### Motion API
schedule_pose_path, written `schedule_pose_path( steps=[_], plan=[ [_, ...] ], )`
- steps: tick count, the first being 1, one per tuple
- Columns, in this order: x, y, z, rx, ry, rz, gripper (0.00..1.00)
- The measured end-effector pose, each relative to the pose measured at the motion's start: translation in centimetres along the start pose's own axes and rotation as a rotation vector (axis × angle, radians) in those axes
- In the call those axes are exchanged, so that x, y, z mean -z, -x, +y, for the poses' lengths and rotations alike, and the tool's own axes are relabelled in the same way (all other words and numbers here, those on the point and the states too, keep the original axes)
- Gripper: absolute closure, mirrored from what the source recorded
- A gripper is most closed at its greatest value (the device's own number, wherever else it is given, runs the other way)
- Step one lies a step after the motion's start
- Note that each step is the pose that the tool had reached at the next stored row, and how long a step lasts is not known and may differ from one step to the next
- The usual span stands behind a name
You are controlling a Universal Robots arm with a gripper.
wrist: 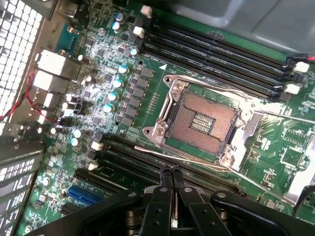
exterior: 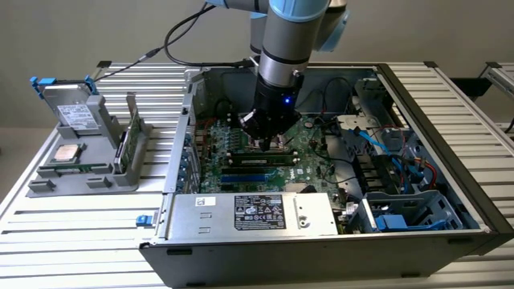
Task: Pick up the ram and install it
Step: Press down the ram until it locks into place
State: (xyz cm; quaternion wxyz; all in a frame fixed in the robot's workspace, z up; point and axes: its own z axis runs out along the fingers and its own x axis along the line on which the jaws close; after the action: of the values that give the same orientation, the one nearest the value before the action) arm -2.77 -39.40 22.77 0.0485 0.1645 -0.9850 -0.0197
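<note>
Jaws of the gripper (wrist: 172, 173) nearly closed, holding nothing; the ram (exterior: 259, 159) lies seated just at its 6 o'clock.

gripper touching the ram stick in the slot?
Cannot tell. In the exterior view the gripper sits just above the ram lying in its slot, but no contact or gap shows plainly.

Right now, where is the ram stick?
In the exterior view, the ram lies along a motherboard slot inside the computer case, directly under the gripper.
</note>
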Motion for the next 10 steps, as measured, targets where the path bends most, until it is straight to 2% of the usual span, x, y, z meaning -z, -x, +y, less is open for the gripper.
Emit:
schedule_pose_path(
  steps=[10],
  plan=[
    [-0.01, 0.00, 0.00, -0.155, 0.0139, -0.0085, 0.90]
  ],
)
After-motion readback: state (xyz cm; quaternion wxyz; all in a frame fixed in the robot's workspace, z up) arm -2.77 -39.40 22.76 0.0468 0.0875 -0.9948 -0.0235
